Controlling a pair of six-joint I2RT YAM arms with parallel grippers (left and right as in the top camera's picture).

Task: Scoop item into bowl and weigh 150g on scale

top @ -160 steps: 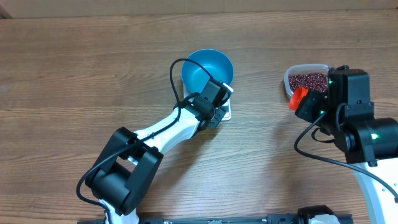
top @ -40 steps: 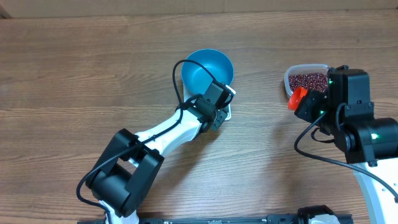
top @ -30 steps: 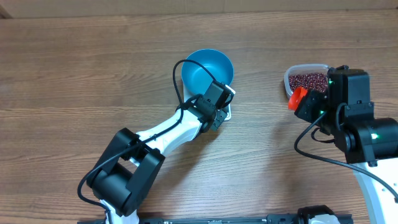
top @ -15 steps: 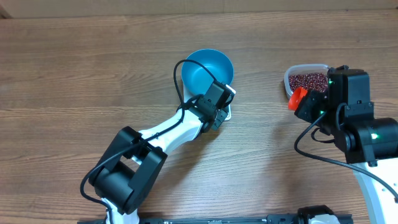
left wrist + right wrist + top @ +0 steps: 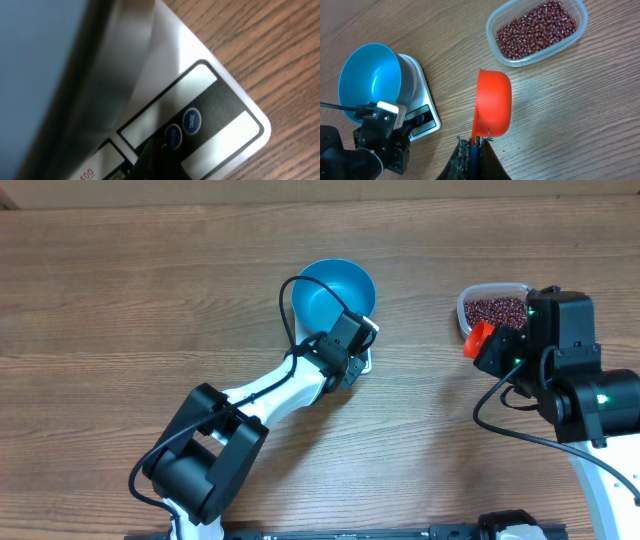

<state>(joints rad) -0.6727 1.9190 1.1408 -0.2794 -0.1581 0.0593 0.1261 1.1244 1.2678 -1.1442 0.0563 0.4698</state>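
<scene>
Left gripper [image 5: 353, 357], overhead view: jaws clenched on nothing, tip lowered over the near end of the scale [image 5: 366, 362], which the arm largely hides. One blue bowl [image 5: 333, 293] sits on the scale's far part, mouth up and empty. Right gripper [image 5: 492, 346] clamps the handle of one orange scoop [image 5: 480, 334], just beside one clear tub [image 5: 465, 308] that holds the beans [image 5: 494, 309]. Tub and bowl lie well apart on the wooden table [image 5: 120, 300].

Left wrist view: the closed fingertips [image 5: 151, 153] sit at one of two round blue buttons [image 5: 173, 136]; whether they touch it is unclear in the blur. The other is the TARE button [image 5: 191, 121]. The scale [image 5: 235, 125] shows its control strip and a rounded corner; the bowl [image 5: 40, 60] fills the upper left.

Right wrist view: the right gripper [image 5: 474, 143] grips the scoop [image 5: 493, 106], whose handle-to-cup axis points toward the tub [image 5: 580, 20]. The beans [image 5: 536, 30] form one loose heap inside. The scale [image 5: 424, 118] runs lengthwise from under the bowl [image 5: 369, 82] to its display end, beside the left gripper [image 5: 402, 131]. Bare table separates scoop and scale.
</scene>
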